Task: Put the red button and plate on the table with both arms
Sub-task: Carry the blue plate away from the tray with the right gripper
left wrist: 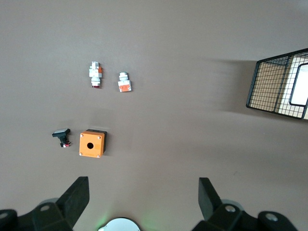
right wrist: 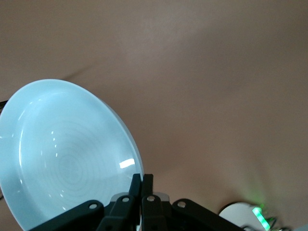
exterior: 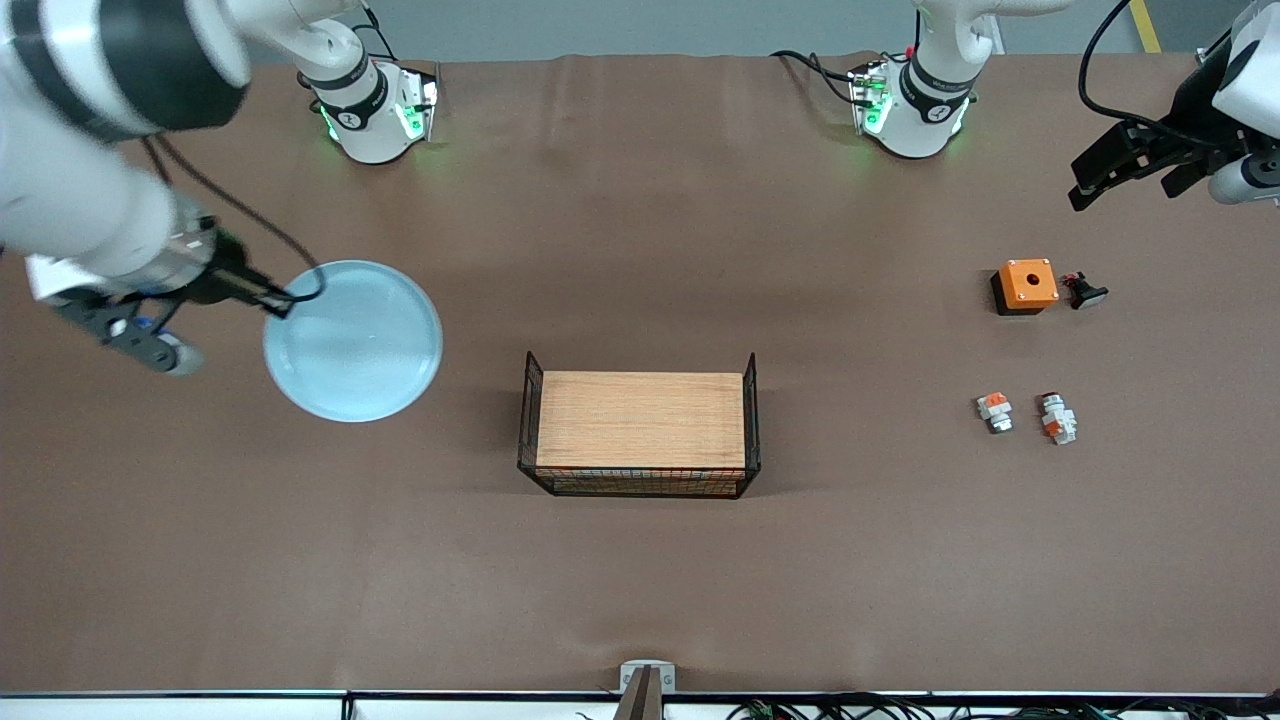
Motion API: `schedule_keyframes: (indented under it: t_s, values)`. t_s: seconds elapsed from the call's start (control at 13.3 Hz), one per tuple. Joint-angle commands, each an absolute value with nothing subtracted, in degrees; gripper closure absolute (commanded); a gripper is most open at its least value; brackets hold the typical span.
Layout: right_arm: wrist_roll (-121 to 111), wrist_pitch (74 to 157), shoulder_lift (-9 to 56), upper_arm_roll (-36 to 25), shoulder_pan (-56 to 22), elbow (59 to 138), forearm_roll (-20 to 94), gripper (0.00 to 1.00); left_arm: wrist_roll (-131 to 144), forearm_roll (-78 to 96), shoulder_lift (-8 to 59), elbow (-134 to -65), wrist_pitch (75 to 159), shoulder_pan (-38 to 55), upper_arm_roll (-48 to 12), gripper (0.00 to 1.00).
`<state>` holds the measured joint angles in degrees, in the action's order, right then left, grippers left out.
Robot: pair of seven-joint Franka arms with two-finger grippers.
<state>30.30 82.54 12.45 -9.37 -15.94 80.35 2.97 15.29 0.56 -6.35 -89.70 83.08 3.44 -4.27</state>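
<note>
Holding the plate (exterior: 352, 341) by its rim, your right gripper (exterior: 280, 298) has its fingers pinched shut on it, above the table (exterior: 640, 580) at the right arm's end; lower it next. Your left gripper (exterior: 1130, 172) hovers wide open, empty. The red button (exterior: 1056, 418) already lies on the table beside the squarer white piece (exterior: 994, 410).

Glossy pale-blue plate (exterior: 353, 341), matte brown table (exterior: 640, 580), wood-topped black wire tray (exterior: 640, 420).

wire tray (exterior: 640, 435) mid-table, bare table (exterior: 640, 200) around
</note>
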Motion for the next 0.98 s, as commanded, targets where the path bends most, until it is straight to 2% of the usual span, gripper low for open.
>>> schedule_keyframes:
  t_s: [0.0,0.38,0.68,0.9]
  values:
    - [13.9,88.5,12.0,-8.2,-8.1,84.9,3.4,1.00,14.3,1.6,-7.5,-91.5,84.0,3.9,-4.0,0.00]
    - [-4.2,108.0,15.7,-8.2,0.0,97.8,3.8,0.99,9.1,1.0,-7.4,-91.5,84.1,3.3,-3.7,0.00]
    - [-7.7,117.9,19.5,-8.1,2.3,104.1,3.9,0.98,9.1,1.0,-6.5,-91.0,84.1,3.3,-3.6,0.00]
    - [-11.9,120.5,22.8,-8.1,3.9,104.3,5.2,0.98,9.0,0.5,-6.0,-90.8,84.1,3.3,-3.6,0.00]
